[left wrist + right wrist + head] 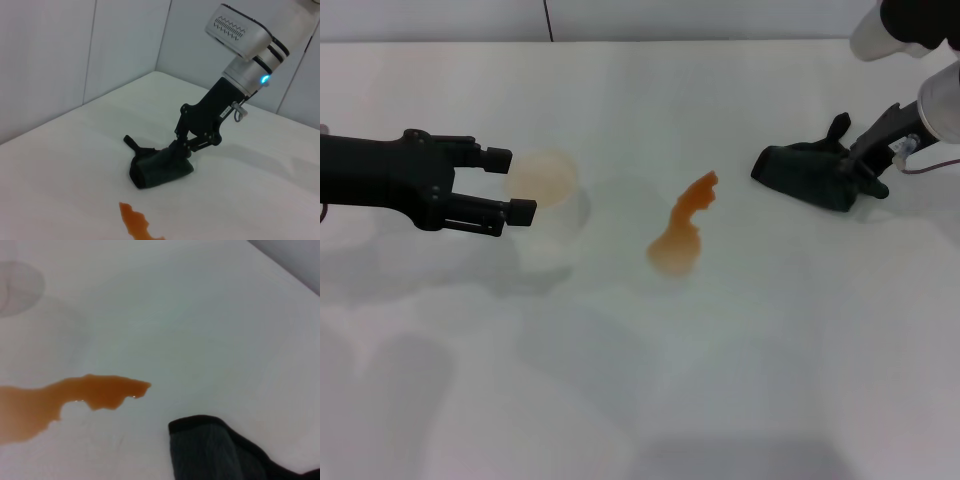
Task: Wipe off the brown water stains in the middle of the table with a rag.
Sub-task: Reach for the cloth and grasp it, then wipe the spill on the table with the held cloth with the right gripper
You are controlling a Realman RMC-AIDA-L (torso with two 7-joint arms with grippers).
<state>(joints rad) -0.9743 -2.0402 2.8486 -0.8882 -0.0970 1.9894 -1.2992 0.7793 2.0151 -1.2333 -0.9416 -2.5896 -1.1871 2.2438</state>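
Observation:
The brown water stains (680, 232) lie mid-table as an orange-brown blob with a tail pointing toward the rag; they also show in the left wrist view (136, 224) and the right wrist view (45, 402). The dark rag (807, 172) lies crumpled on the white table (720, 380) to the right of the stain, apart from it. My right gripper (863, 170) reaches down onto the rag's right end, its fingers pinched into the cloth (162, 170). The rag's edge shows in the right wrist view (210, 450). My left gripper (510, 185) is open at the left, fingertips beside a white cup.
A white cup (548, 195) with a pale tan rim stands left of the stain, right at my left gripper's fingertips. The table's far edge meets a grey wall (125, 40) behind the rag.

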